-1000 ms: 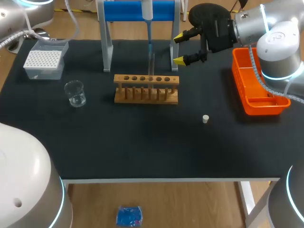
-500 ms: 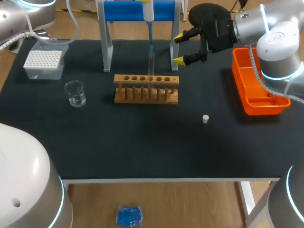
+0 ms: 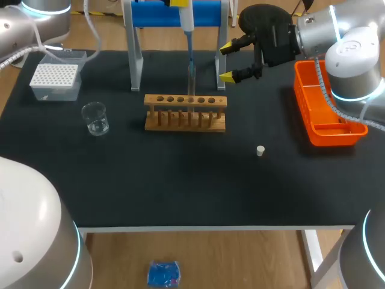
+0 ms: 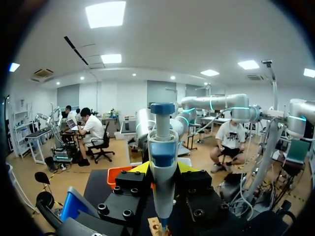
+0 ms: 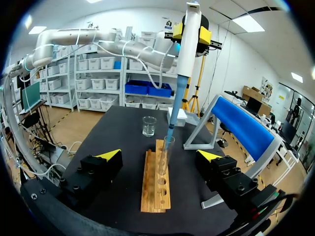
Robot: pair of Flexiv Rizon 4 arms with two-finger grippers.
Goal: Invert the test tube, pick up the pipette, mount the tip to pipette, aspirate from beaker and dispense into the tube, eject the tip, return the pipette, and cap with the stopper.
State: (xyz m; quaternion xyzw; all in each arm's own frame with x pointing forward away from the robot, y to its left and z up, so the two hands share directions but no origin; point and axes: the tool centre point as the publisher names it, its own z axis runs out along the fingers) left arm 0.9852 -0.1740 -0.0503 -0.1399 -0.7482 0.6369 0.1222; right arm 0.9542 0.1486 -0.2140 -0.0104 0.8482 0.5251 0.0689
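Left gripper (image 5: 190,33) is clenched on the pipette (image 5: 186,46) above the rack (image 3: 213,125), its blue tip dipping into the tube (image 5: 163,156) that stands in the rack. The tube looks like thin glass: light, slick and breakable. Any hold belongs just under its rim. Right gripper (image 3: 231,61) hangs behind the rack's right end, jaws released and wide. The stopper (image 3: 260,150) lies in front and to the right of the rack. It's small and light; pinch its sides. The beaker (image 3: 95,117) stands left of the rack, well apart. The way to the stopper looks open.
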